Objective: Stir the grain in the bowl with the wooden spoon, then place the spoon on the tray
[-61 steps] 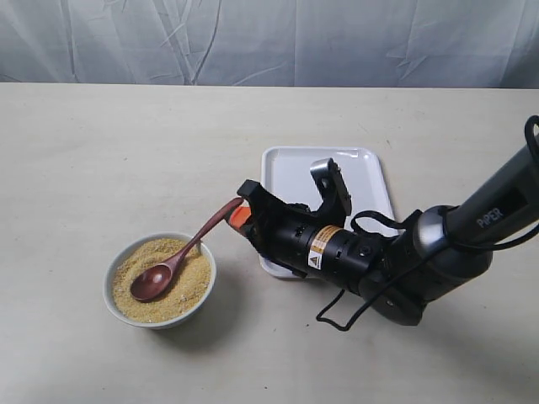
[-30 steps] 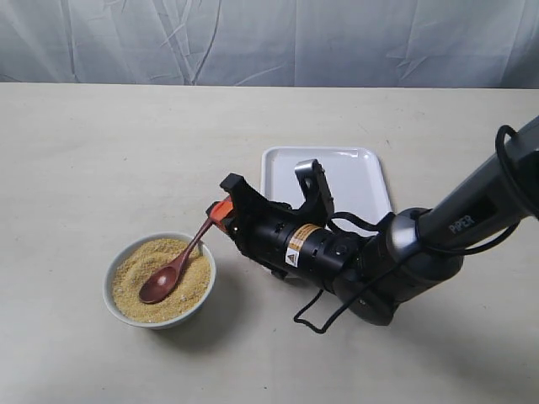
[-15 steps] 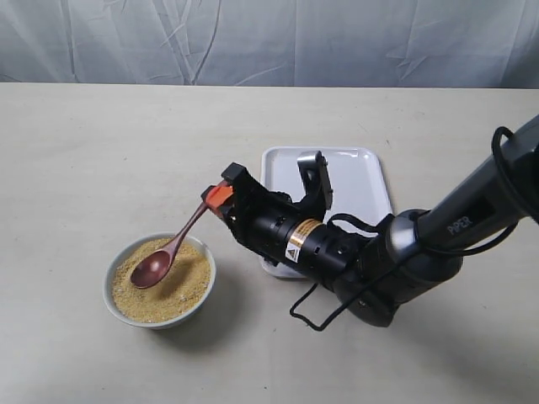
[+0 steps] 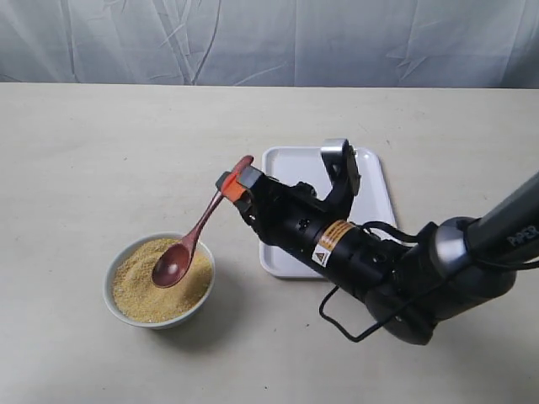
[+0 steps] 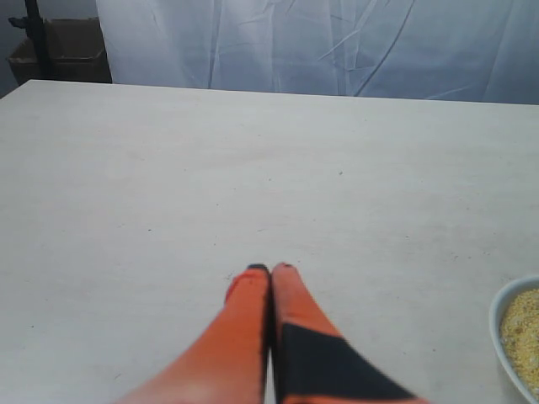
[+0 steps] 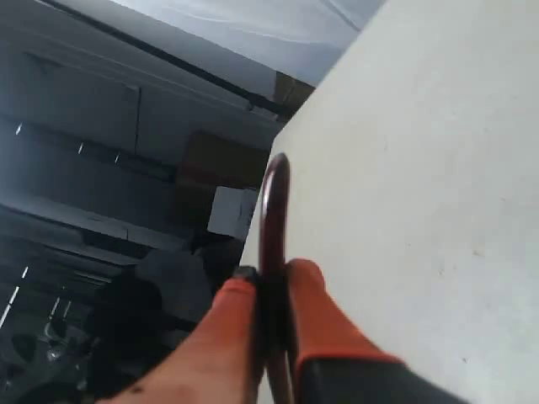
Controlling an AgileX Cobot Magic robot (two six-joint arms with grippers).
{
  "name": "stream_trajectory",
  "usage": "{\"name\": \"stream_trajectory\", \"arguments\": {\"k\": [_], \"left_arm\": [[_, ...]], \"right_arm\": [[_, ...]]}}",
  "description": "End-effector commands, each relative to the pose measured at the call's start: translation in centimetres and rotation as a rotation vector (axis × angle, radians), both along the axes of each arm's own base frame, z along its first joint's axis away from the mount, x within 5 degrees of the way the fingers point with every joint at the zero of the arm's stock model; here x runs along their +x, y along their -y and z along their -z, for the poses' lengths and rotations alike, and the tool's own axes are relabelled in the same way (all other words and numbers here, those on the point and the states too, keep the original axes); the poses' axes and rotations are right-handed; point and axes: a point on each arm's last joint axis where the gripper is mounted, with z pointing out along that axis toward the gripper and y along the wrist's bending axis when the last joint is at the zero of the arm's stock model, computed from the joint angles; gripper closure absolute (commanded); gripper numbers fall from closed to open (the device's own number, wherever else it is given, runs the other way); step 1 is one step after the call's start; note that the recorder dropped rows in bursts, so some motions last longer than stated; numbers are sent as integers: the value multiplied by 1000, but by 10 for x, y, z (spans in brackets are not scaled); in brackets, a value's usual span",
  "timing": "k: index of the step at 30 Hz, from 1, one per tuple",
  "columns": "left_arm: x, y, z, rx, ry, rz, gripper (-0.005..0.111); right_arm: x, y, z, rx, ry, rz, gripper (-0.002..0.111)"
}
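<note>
Orange-tipped and closed tight, the right tool (image 4: 232, 187) has the wooden spoon (image 4: 198, 231) pinched close to the end of its handle. A short stub of the handle pokes out past the pads. From there the spoon slants down into the bowl (image 4: 109, 288), its oval head low over the grain (image 4: 135, 290) on the side of the bowl nearest the tool. I cannot tell whether the head is dug in or only skimming the top.

The left tool (image 5: 271, 271) hangs off to one side of the bowl, fingers pressed together with nothing between them. The tray (image 4: 290, 168) lies on the worktop (image 4: 101, 151) a little apart from the bowl, half hidden under the right arm.

This looks like the moment before the stirring. I'd say the head should sink properly into the grain and sweep in slow rounds well inside the rim, since the bowl is nearly full and a quick flick would spill some. With the grip so far up the handle, the spoon may twist between the pads. Nothing steadies the bowl either, so light pressure seems wise.
</note>
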Motion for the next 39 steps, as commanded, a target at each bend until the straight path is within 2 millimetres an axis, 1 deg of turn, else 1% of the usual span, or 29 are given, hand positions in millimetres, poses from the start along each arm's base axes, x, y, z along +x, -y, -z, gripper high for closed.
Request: {"name": "stream_trajectory", "arguments": {"k": [1,4,6,8,9,10,12,14,17,23,25,27,29,31,33,36,39], "left_arm": [[0,0,1,-1,5,-2,107],[0,0,1,-1,5,-2,107],[0,0,1,-1,5,-2,107],[0,0,1,-1,5,-2,107],[0,0,1,-1,5,-2,107],[0,0,1,-1,5,-2,107],[0,0,1,-1,5,-2,107],[0,0,1,-1,5,-2,107],[0,0,1,-1,5,-2,107],[0,0,1,-1,5,-2,107],[0,0,1,-1,5,-2,107],[0,0,1,-1,5,-2,107],[0,0,1,-1,5,-2,107],[0,0,1,-1,5,-2,107],[0,0,1,-1,5,-2,107],[0,0,1,-1,5,-2,107],[0,0,1,-1,5,-2,107]], "right_arm": [[-4,0,-25,-106,245,-35,109],[-9,-5,-43,-137,372,-38,109],[-13,-13,-61,-163,505,-53,109],[-16,-27,-75,-274,622,-91,109],[-18,-35,-77,-370,659,-124,109],[-19,-43,-78,-458,684,-160,109],[-20,-55,-77,-581,706,-207,109],[-20,-60,-76,-640,737,-211,109],[-16,-61,-70,-644,723,-184,109],[-12,-65,-38,-692,660,-209,109],[-14,-68,-30,-662,617,-213,109],[-16,-70,-28,-608,573,-208,109],[-22,-75,-30,-555,572,-214,109],[-26,-78,-37,-513,600,-200,109],[-27,-78,-43,-496,613,-190,109],[-28,-76,-53,-519,641,-188,109],[-26,-71,-64,-574,671,-146,109]]}}
